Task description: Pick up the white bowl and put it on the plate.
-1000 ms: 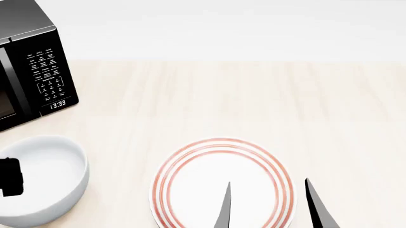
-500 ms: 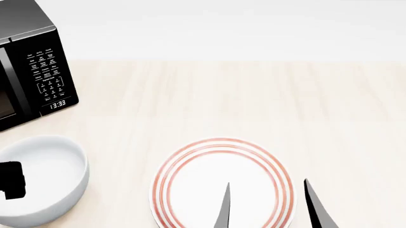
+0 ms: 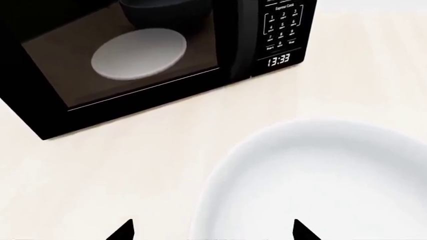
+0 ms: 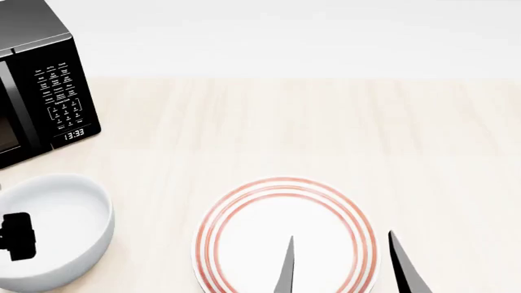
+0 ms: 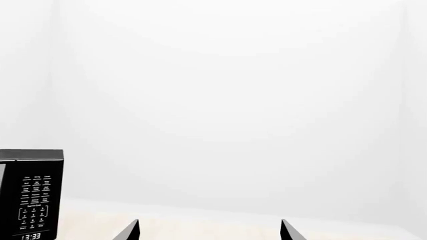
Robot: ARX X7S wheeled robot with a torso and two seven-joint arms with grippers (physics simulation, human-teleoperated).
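The white bowl (image 4: pixel 61 229) stands on the table at the near left, in front of the microwave. It fills the near part of the left wrist view (image 3: pixel 320 180). My left gripper (image 3: pixel 210 231) is open, with its two fingertips straddling the bowl's left rim; in the head view one black finger (image 4: pixel 18 237) shows over the bowl's left side. The plate (image 4: pixel 285 235) with red rings lies at the near centre. My right gripper (image 4: pixel 340 259) is open, its fingertips over the plate's right part; it also shows in the right wrist view (image 5: pixel 210 231).
A black microwave (image 4: pixel 45 91) stands at the far left, its clock reading 13:33. Through its door a pale dish (image 3: pixel 138 52) shows. Light wooden tabletop (image 4: pixel 326 128) stretches behind the plate toward a white wall.
My left gripper's finger has moved down a little over the bowl's left side. The right gripper's fingertips have shifted very slightly left. Bowl and plate have not moved.
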